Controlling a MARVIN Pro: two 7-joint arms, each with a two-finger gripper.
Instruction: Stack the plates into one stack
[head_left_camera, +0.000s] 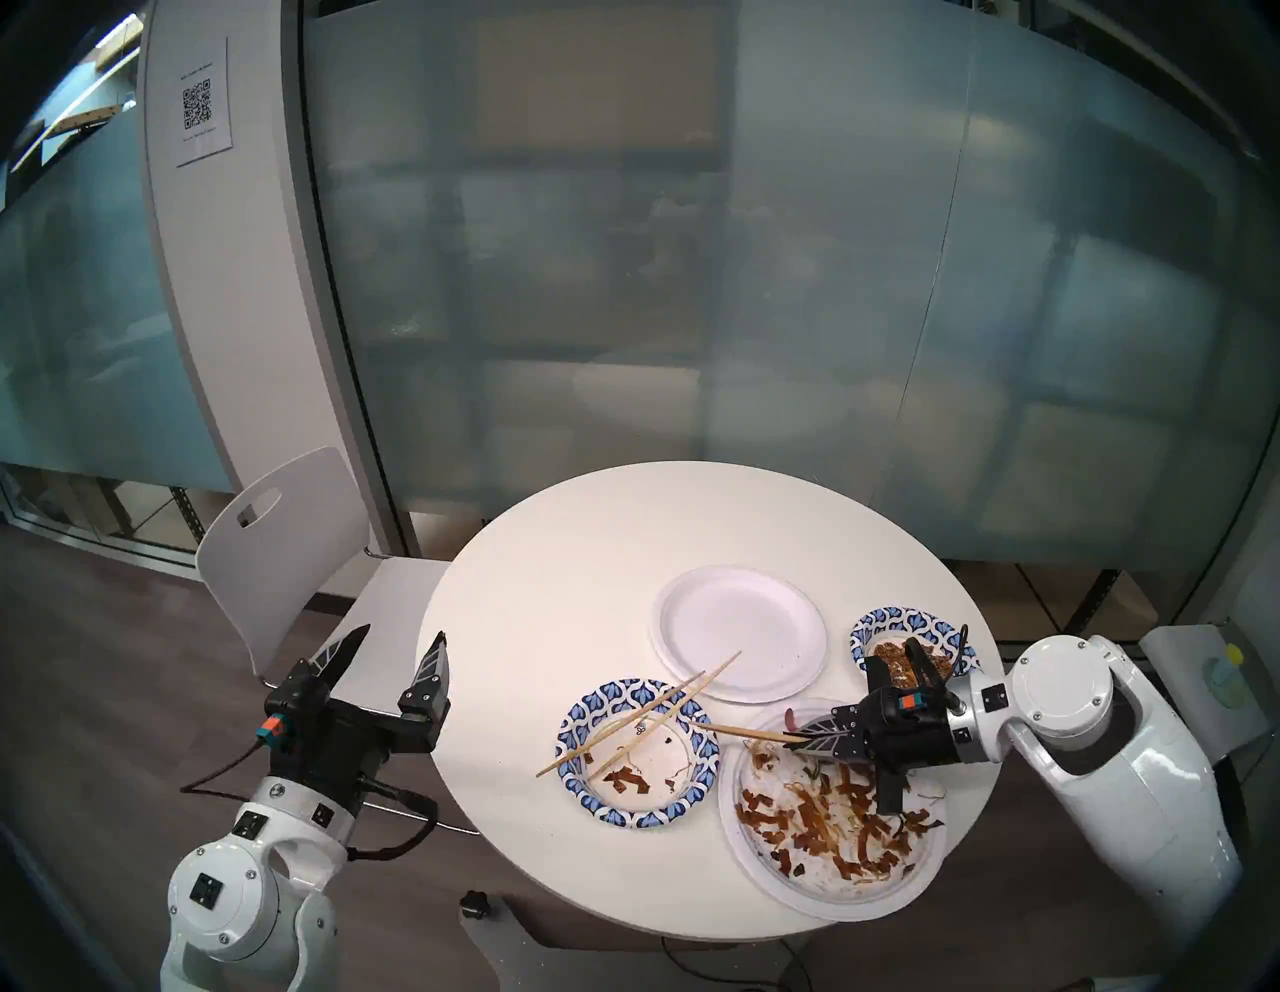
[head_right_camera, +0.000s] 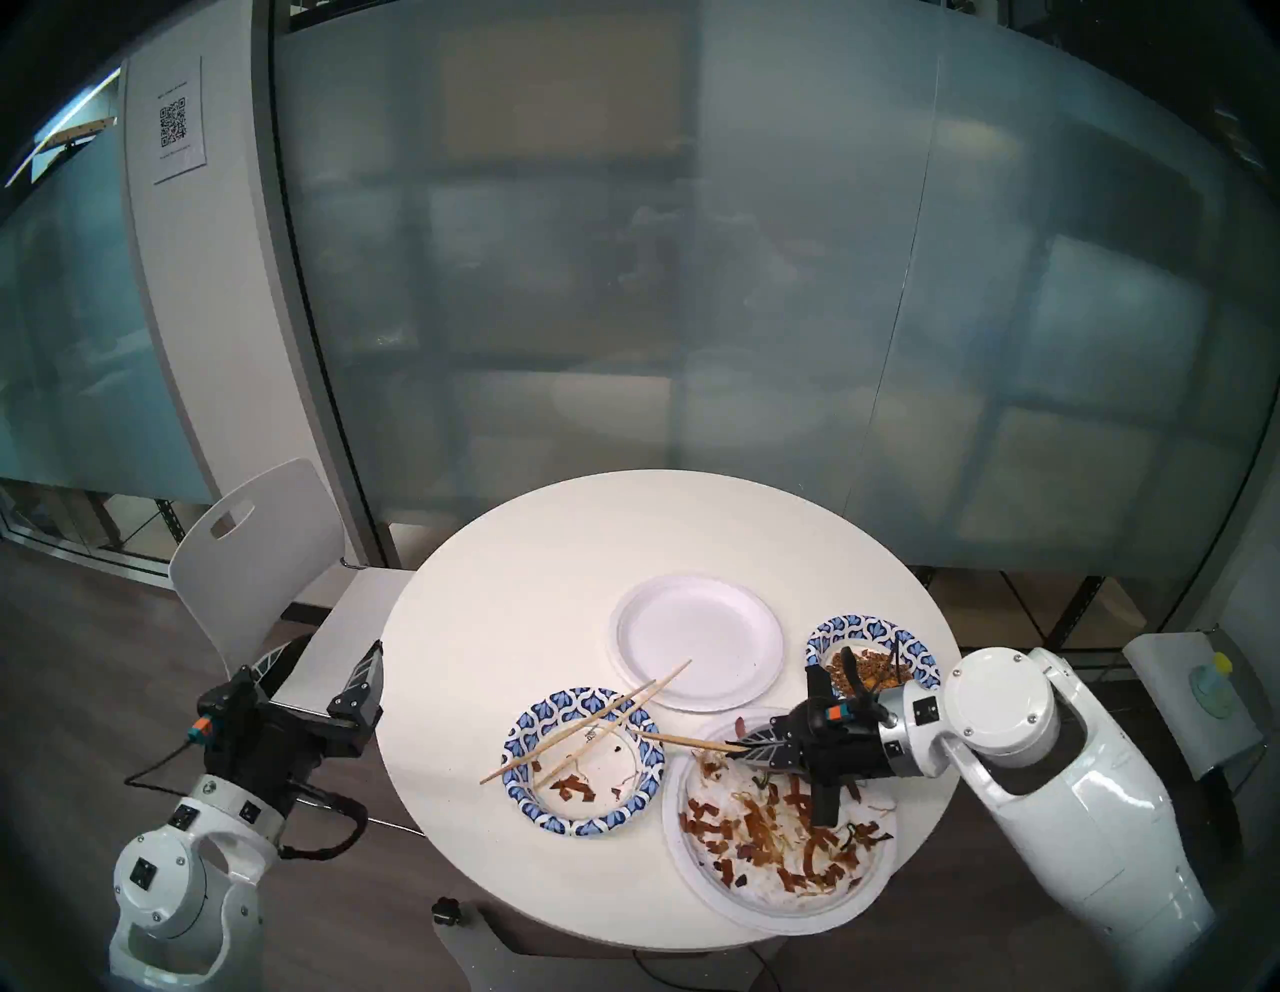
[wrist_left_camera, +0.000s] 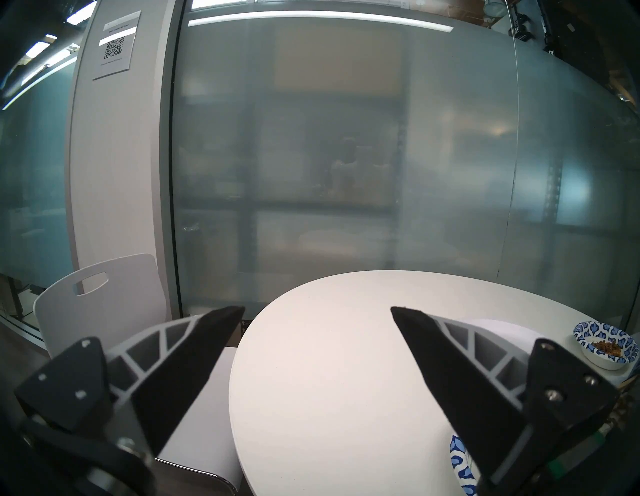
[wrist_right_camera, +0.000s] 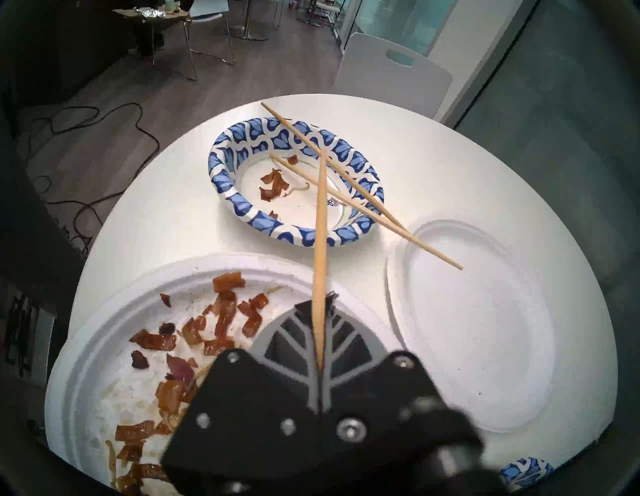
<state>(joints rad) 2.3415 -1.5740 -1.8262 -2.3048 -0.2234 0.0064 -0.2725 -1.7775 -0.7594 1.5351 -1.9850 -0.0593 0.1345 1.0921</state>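
A clean white plate (head_left_camera: 740, 632) lies mid-table. A large white plate with brown food scraps (head_left_camera: 831, 824) sits at the front right. A blue-patterned plate (head_left_camera: 634, 751) with two chopsticks (head_left_camera: 641, 713) across it sits front centre. A second blue-patterned plate (head_left_camera: 900, 641) with food sits at the right, partly hidden by my right arm. My right gripper (head_left_camera: 807, 740) is shut on a third chopstick (wrist_right_camera: 320, 242) above the far rim of the scrap plate (wrist_right_camera: 138, 311); its tip reaches over the front blue plate (wrist_right_camera: 294, 187). My left gripper (head_left_camera: 398, 651) is open and empty at the table's left edge.
The round white table (head_left_camera: 554, 568) stands before a frosted glass wall. A white chair (head_left_camera: 291, 547) is tucked in at its left, under my left gripper. Cables lie on the floor in the right wrist view (wrist_right_camera: 104, 138).
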